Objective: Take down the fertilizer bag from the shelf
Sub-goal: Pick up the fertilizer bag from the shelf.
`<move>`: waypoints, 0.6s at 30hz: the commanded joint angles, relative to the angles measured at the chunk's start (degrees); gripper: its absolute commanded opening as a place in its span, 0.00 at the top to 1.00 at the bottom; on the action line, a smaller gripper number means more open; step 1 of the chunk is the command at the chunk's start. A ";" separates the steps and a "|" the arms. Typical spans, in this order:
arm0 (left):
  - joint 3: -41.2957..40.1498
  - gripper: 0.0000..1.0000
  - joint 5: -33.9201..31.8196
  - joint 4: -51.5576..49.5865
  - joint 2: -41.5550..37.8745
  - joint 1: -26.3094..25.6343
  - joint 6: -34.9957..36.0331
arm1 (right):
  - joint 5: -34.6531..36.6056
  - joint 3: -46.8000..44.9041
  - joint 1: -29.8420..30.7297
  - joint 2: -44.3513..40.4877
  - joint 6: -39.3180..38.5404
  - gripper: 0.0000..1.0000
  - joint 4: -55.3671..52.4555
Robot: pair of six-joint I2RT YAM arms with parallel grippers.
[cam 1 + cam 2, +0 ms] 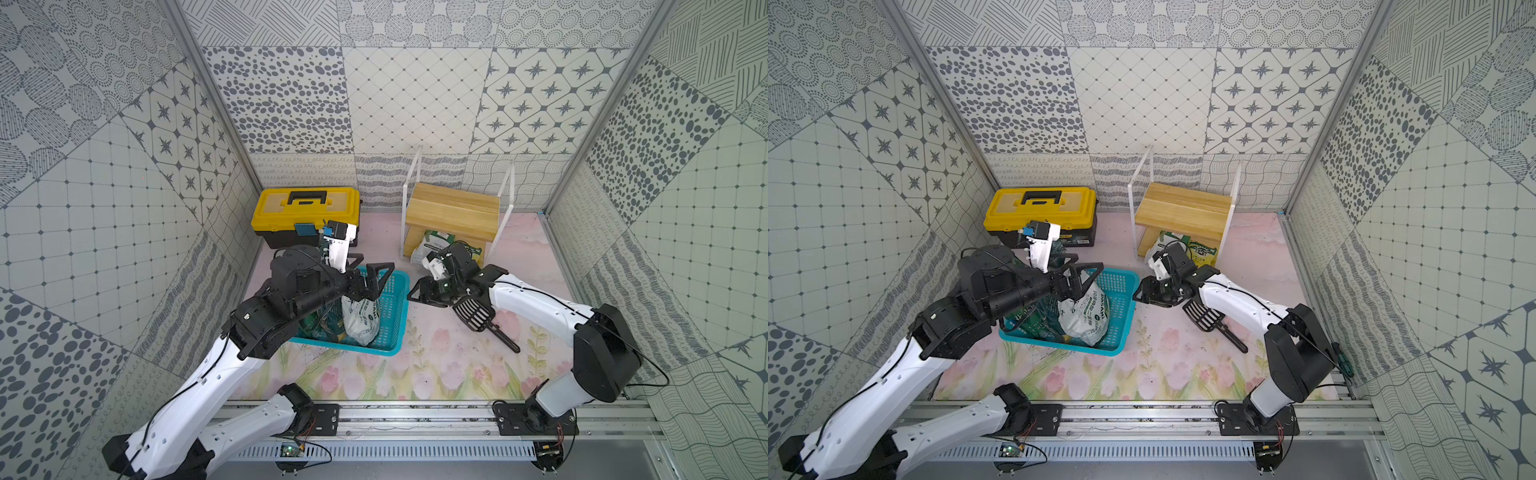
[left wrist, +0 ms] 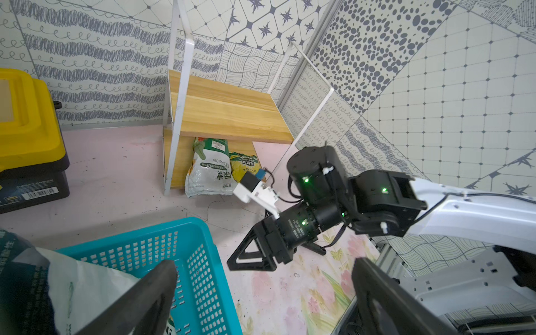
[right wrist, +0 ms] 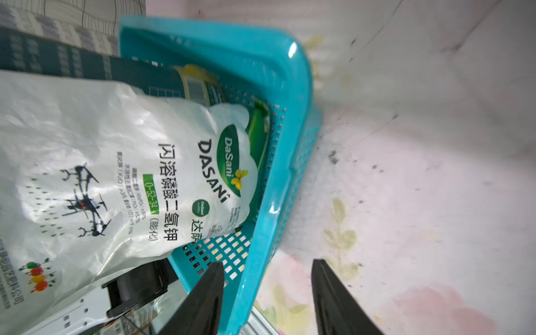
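Left fingers (image 2: 156, 287) spread wide above teal basket (image 1: 397, 309), right fingers (image 3: 208, 290) parted, empty, beside its rim

left gripper (image 1: 372, 270) spread over teal basket (image 1: 400, 328) | white bag (image 1: 360, 326) inside | shelf (image 1: 453, 208) behind right gripper (image 1: 419, 294)

Bright, even, diffuse light fills both top views; shadows are soft and straight lines bow near the borders. In the right wrist view glare streaks the glossy teal plastic basket (image 3: 293, 50) and the crinkled white plastic bag (image 3: 87, 130); parts seem motion-blurred.
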 commanded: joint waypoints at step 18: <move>-4.18 0.00 -8.01 5.67 -0.85 -0.11 3.49 | 44.25 1.70 4.88 5.55 -67.38 0.51 3.64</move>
